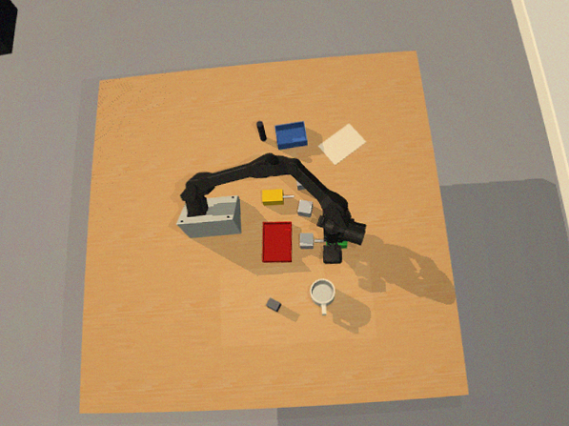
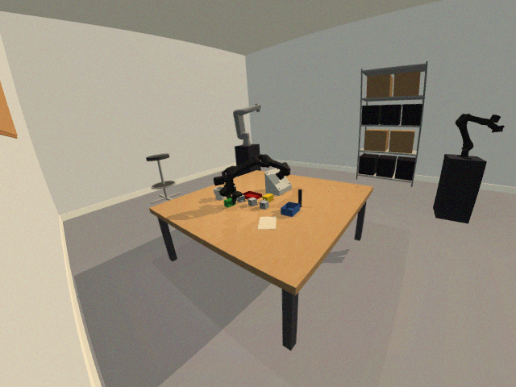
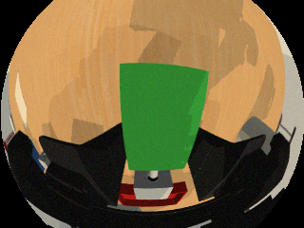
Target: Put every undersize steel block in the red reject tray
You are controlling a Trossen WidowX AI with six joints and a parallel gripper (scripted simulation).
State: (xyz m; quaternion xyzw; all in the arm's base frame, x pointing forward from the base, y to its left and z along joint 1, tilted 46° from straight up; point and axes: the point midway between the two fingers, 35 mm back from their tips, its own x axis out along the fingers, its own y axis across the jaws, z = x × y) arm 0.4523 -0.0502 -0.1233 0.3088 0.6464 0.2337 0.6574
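My pincer is clenched on the green gauge, one finger against each side of its handle. The handle sits squarely between the fingers, and part of it sticks out on the side facing away from the arm's base. The gauge's thin pin points out from the pincer toward the nearest steel block. In my wrist view the pin lines up with the dark hole in that block's face; I can't tell whether its tip is inside. A length of pin shows between handle and block, so the gauge isn't fully in.

That block stands on the table just ahead of the pincer, on the base side. The red tray lies right behind it, farther from the pincer, and I see no block in it. The middle block is near the pincer, off to the side where the blue bin stands. The far block is farther out that way, partly under the arm from above. The yellow gauge lies beyond them toward the base. On the pincer's opposite side stands a white mug.
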